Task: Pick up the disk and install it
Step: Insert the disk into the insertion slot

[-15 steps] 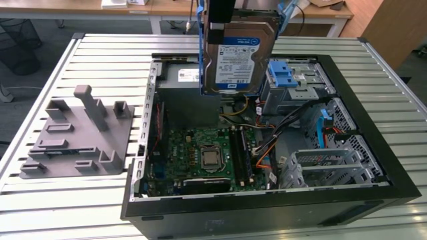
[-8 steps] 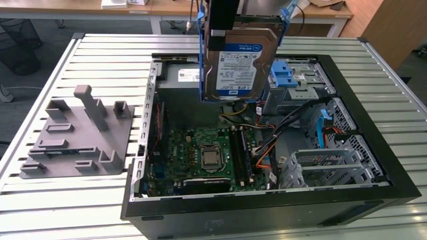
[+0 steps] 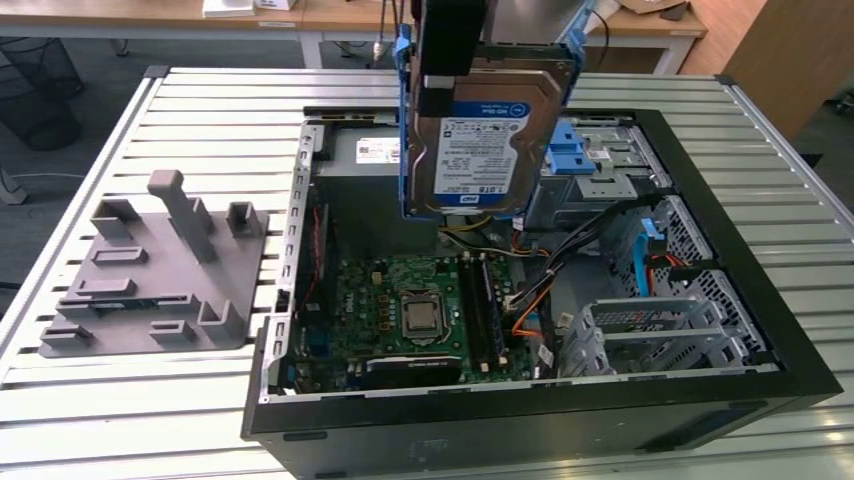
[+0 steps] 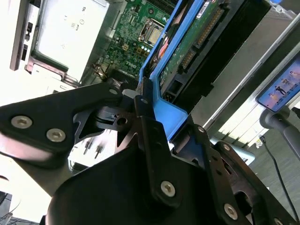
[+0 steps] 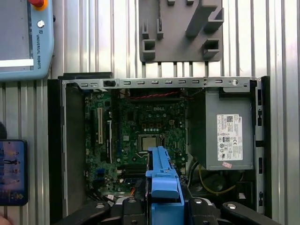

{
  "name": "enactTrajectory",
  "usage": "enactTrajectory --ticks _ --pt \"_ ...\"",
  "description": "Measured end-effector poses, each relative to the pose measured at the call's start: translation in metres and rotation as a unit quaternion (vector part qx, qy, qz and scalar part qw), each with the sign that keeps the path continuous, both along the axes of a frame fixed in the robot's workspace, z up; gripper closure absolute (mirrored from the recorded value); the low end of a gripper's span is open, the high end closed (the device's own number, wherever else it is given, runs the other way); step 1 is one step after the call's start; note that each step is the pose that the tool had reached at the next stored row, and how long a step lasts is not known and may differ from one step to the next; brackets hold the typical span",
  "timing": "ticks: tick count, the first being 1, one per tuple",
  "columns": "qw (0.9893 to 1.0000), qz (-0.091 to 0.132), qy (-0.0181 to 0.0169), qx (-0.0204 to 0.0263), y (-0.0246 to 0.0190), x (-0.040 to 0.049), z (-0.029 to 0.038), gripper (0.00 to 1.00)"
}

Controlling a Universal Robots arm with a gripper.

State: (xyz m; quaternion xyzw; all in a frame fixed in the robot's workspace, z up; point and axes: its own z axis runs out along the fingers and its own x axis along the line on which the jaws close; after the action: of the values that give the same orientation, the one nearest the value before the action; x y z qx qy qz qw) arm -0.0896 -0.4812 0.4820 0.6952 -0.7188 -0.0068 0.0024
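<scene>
I count one disk (image 3: 487, 140), one claw (image 4: 154, 117), one open computer case (image 3: 747, 330) and one grey block (image 3: 154, 270) on the slatted table (image 3: 200, 110). The claw is closed on the disk's blue frame (image 4: 171, 117) and holds it upright on edge, label toward the exterior camera, hanging over the case's open top.

In the exterior view the claw covers the disk's upper left part. The disk also hides much of the single grey power box (image 5: 220, 131) behind it. From the first wrist view I can make out just the frame's narrow edge.

Below sits one circuit board (image 3: 400, 300), with the power box on one side. The drive cage (image 3: 607, 160) is at the exterior view's right, well away from the disk. I cannot tell how far the disk hangs above the case walls.
</scene>
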Motion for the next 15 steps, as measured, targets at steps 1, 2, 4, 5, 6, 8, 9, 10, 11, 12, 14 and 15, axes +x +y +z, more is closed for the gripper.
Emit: enactTrajectory --ticks 1,2,4,5,6,8,9,10,11,12,14,15 --pt "1.0000 0.000 0.0000 0.0000 -0.0023 0.0000 0.0000 0.63" --pt "1.0000 0.000 0.0000 0.0000 -0.0050 0.0000 0.0000 0.63" --pt "1.0000 0.000 -0.0001 0.0000 -0.0099 0.0000 0.0000 0.63" --pt "1.0000 0.000 0.0000 0.0000 -0.0119 0.0000 0.0000 0.63" --pt "1.0000 0.000 0.0000 -0.0002 -0.0136 0.0000 0.0000 0.63" --pt "1.0000 0.000 0.0000 -0.0004 -0.0169 0.0000 0.0000 0.63" --pt "1.0000 0.000 0.0000 -0.0005 -0.0185 0.0002 -0.0001 0.63" --pt "1.0000 0.000 0.0000 -0.0005 -0.0199 0.0009 -0.0001 0.63" --pt "1.0000 0.000 0.0000 -0.0005 -0.0210 0.0028 -0.0001 0.63" --pt "1.0000 0.000 0.0000 -0.0004 -0.0215 0.0055 -0.0003 0.63" --pt "1.0000 0.000 0.0000 -0.0005 -0.0223 0.0121 -0.0005 0.63" --pt "1.0000 0.000 0.0000 -0.0006 -0.0224 0.0160 -0.0007 0.63"
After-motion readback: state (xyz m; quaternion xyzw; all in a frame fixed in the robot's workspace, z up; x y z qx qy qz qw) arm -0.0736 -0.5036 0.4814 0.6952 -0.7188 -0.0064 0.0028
